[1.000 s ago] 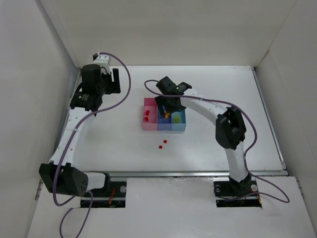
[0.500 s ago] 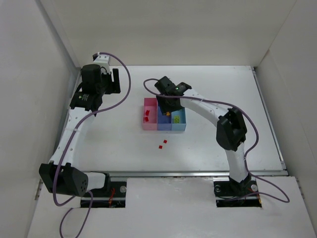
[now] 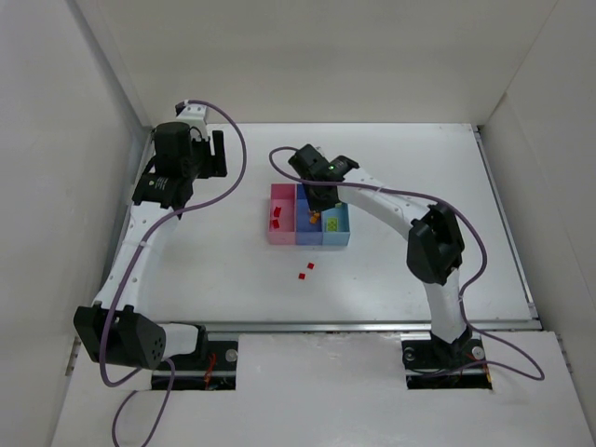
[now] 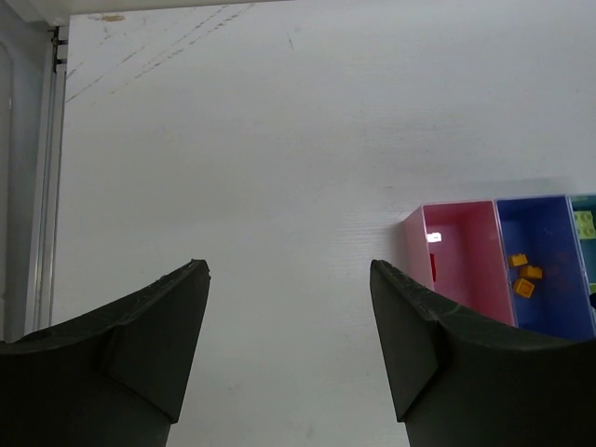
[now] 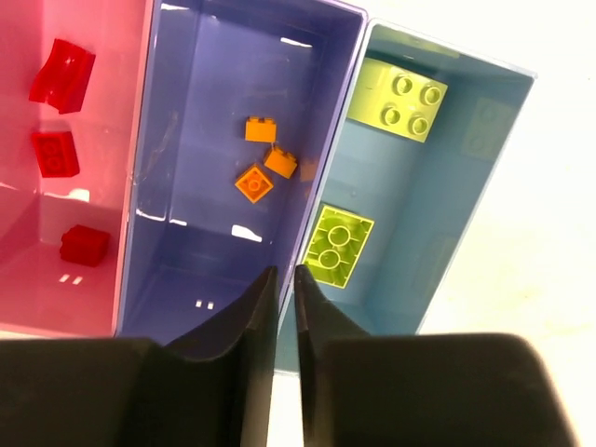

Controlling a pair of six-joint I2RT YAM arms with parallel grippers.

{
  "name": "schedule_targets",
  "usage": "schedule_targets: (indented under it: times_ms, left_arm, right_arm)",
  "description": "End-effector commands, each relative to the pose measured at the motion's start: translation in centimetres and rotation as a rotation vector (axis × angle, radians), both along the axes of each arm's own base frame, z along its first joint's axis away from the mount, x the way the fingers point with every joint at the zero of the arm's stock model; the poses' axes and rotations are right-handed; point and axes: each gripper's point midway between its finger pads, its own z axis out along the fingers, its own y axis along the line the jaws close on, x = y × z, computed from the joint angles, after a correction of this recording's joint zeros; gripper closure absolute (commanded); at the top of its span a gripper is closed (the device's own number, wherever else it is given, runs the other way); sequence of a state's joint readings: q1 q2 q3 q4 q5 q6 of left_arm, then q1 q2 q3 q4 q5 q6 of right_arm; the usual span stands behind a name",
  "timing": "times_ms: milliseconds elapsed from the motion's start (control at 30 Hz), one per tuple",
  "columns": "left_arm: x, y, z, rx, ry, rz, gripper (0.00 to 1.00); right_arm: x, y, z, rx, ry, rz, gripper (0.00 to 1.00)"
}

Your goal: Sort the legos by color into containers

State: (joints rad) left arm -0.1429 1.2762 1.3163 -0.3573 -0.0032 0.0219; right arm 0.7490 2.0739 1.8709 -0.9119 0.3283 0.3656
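Over the blue-violet bin (image 5: 186, 140)
Our right fingers (image 5: 247, 321), pinched nearly together and empty, have drifted toward 11 o'clock. The orange legos (image 5: 279, 162) rest inside, so we judge the red legos (image 3: 310, 266) on the bench (image 3: 214, 270), at 6 o'clock, next. Left fingers (image 4: 149, 335) spread wide.

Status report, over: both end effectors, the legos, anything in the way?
Left end effector open, empty, far left. Right end effector shut, empty, over the bins. Two red legos loose on the table, unsorted. Nothing blocks them.
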Motion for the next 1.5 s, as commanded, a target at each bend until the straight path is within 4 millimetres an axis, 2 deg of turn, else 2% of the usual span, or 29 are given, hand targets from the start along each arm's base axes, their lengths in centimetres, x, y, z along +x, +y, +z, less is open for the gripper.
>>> schedule_targets:
  times_ms: [0,67,167,267,300,333,400,433,467,500,533,567,667,700,733,767,800,867,900,933,1000,1033,1133,1200,1233,1267,1300,1467]
  left_arm:
    - [-0.2,0.1,1.4,-0.001,-0.049,-0.005,0.33]
    - [-0.2,0.1,1.4,-0.001,-0.049,-0.005,0.33]
    - [-0.2,0.1,1.4,-0.001,-0.049,-0.005,0.33]
    - [-0.3,-0.8,1.3,-0.008,-0.048,-0.060,0.33]
    - [-0.5,-1.3,1.5,-0.009,-0.043,-0.101,0.33]
    - [-0.7,-2.1,2.0,-0.015,-0.050,-0.150,0.33]
    - [-2.1,-5.4,2.0,-0.007,-0.023,-0.329,0.33]
    - [-2.5,-6.6,1.8,0.075,-0.017,-0.428,0.33]
    - [-4.5,-9.1,2.4,0.093,-0.001,-0.557,0.32]
    - [-5.3,-10.2,2.0,0.127,0.016,-0.632,0.32]
    - [-6.3,-11.1,1.8,0.173,0.023,-0.710,0.30]
    - [-8.0,-13.0,1.1,0.272,0.013,-0.847,0.30]
    - [-12.5,-14.8,-3.1,0.407,0.146,-1.014,0.25]
    - [-15.5,-16.3,-5.8,0.470,0.217,-1.106,0.20]
    - [-17.1,-17.0,-6.8,0.496,0.230,-1.155,0.18]
    - [-18.5,-17.6,-8.2,0.531,0.251,-1.214,0.16]
    - [-21.2,-18.1,-9.8,0.563,0.265,-1.306,0.16]
    - [-22.5,-18.6,-11.0,0.625,0.222,-1.405,0.16]
    - [-23.2,-18.6,-11.5,0.650,0.204,-1.446,0.16]
    - [-24.4,-18.8,-12.9,0.686,0.208,-1.511,0.16]
    - [-25.2,-19.3,-13.7,0.751,0.172,-1.615,0.22]
    - [-25.5,-19.7,-14.6,0.761,0.194,-1.658,0.24]
    - [-26.7,-20.9,-15.9,0.745,0.179,-1.829,0.27]
    - [-27.5,-21.7,-16.8,0.723,0.115,-1.920,0.27]
    - [-27.6,-21.9,-17.1,0.719,0.088,-1.947,0.27]
    - [-27.9,-21.8,-18.2,0.737,0.068,-2.005,0.27]
    - [-28.1,-22.4,-18.2,0.711,0.042,-2.015,0.29]
    - [-25.9,-22.4,-21.8,0.672,0.154,-1.968,0.42]
  right_arm:
    - [0.5,1.0,3.1,0.076,-0.053,0.004,0.81]
    - [0.7,1.2,3.4,0.083,-0.061,0.004,0.76]
    - [0.7,1.0,3.9,0.084,-0.073,0.000,0.76]
    - [0.3,0.8,6.0,0.125,-0.100,-0.003,0.62]
    - [-0.1,0.5,6.4,0.128,-0.103,-0.003,0.55]
    - [-0.5,0.2,8.3,0.167,-0.128,-0.021,0.47]
    - [-0.8,-0.7,10.0,0.212,-0.156,-0.054,0.23]
    - [-1.3,-1.3,10.1,0.214,-0.162,-0.070,0.08]
    - [-1.7,-2.5,12.1,0.257,-0.192,-0.105,0.01]
    - [-1.4,-3.8,12.6,0.272,-0.206,-0.137,0.00]
    - [-1.9,-5.1,11.9,0.256,-0.193,-0.153,0.00]
    - [-2.5,-6.3,13.3,0.294,-0.217,-0.190,0.00]
    - [-3.2,-10.6,12.6,0.273,-0.222,-0.283,0.00]
    - [-4.0,-12.6,12.8,0.264,-0.241,-0.330,0.00]
    - [-4.3,-12.9,13.8,0.284,-0.266,-0.344,0.00]
    - [-4.7,-13.9,13.1,0.271,-0.256,-0.361,0.00]
    - [-5.6,-14.4,13.8,0.288,-0.275,-0.360,0.00]
    - [-6.1,-14.9,13.7,0.305,-0.278,-0.362,0.00]
    - [-6.7,-15.0,12.9,0.299,-0.258,-0.357,0.00]
    - [-7.0,-15.0,13.1,0.318,-0.265,-0.350,0.00]
    - [-7.8,-15.0,12.1,0.319,-0.237,-0.338,0.00]
    - [-8.1,-15.2,12.3,0.330,-0.242,-0.345,0.00]
    - [-9.1,-15.5,11.4,0.333,-0.225,-0.349,0.00]
    - [-9.4,-15.7,12.1,0.376,-0.256,-0.362,0.00]
    - [-9.8,-15.9,11.8,0.373,-0.253,-0.362,0.00]
    - [-9.9,-15.9,12.7,0.403,-0.278,-0.366,0.00]
    - [-10.2,-15.9,12.5,0.407,-0.272,-0.361,0.00]
    - [-10.5,-16.5,13.5,0.424,-0.316,-0.370,0.00]
